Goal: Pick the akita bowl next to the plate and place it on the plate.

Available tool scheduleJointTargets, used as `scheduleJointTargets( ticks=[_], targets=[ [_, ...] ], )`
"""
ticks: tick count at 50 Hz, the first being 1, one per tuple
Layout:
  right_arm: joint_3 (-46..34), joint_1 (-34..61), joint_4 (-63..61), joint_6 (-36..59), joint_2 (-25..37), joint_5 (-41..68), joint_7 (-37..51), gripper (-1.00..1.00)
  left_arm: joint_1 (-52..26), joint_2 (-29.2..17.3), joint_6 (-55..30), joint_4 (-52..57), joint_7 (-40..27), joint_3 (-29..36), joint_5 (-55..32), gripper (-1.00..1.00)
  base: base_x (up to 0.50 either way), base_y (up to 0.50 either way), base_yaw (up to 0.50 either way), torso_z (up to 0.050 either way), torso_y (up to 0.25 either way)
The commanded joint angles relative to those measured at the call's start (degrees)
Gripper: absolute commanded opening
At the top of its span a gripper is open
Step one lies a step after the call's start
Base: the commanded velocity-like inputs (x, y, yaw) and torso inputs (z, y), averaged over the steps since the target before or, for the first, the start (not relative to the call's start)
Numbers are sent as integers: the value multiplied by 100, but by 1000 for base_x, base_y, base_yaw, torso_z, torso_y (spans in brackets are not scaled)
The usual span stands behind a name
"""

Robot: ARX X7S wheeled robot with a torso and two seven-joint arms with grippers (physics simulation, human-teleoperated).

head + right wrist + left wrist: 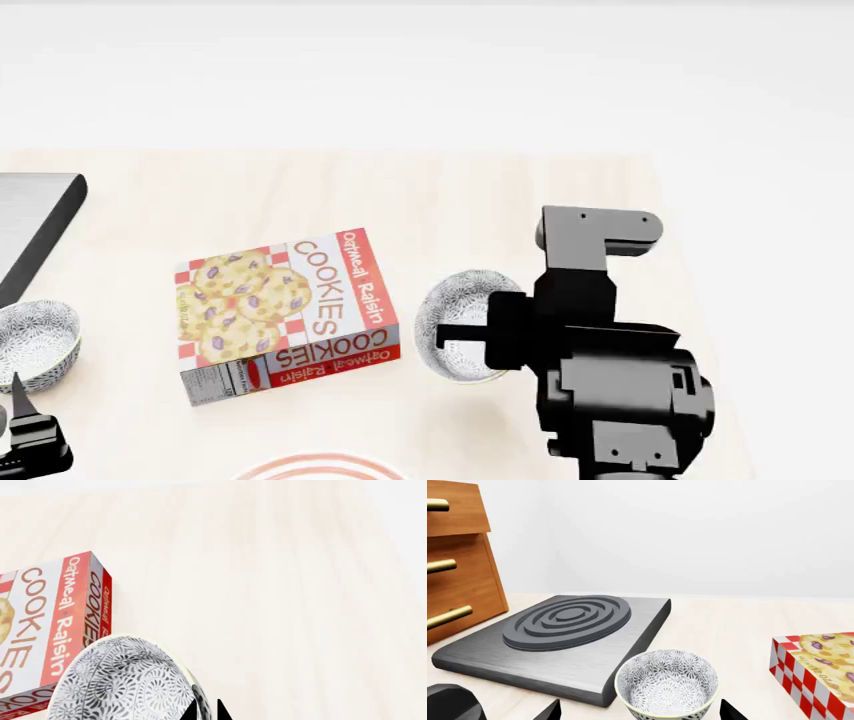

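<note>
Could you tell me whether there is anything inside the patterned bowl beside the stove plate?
The akita bowl by the stove plate looks empty: only its speckled pattern shows inside. The left gripper fingertips flank it; its foot is out of frame.

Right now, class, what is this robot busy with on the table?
The right claw grips the rim of a speckled akita bowl, which is tilted beside the cookie box. The plate shows only as a red-ringed edge at the table's near side, with nothing visible on it. The left claw sits open around a second speckled bowl near the stove plate.
</note>
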Motion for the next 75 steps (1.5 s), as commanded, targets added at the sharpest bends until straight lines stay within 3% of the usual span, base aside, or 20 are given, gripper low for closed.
scheduleJointTargets(
  ticks=[1,11,22,29,31,75],
  targets=[
    [-285,-380,-1989,1130,52,162,135,-100,-18,-6,29,-46,0,16,-15,100,0,0,0,0,0],
    [-284,-595,-3855,2520,26,493,250,-100,13,-23,-13,31,-19,24,-35,100,0,0,0,0,1],
    [-20,-584,-5344,4080,-7,1711,189,-100,23,-31,35,5,-29,40,-32,100,0,0,0,0,0],
    [-6,-683,-5070,4077,568,4579,2038,-100,14,-31,65,-33,-36,52,-30,100,0,0,0,0,0],
    [54,-732,-5034,4051,602,4913,2257,-100,44,-45,-23,89,-58,52,-43,100,0,0,0,0,0],
    [-596,-1517,-4519,3523,830,5744,2077,-100,-1,-70,89,-58,-78,107,-74,100,0,0,0,0,0]
  ],
)
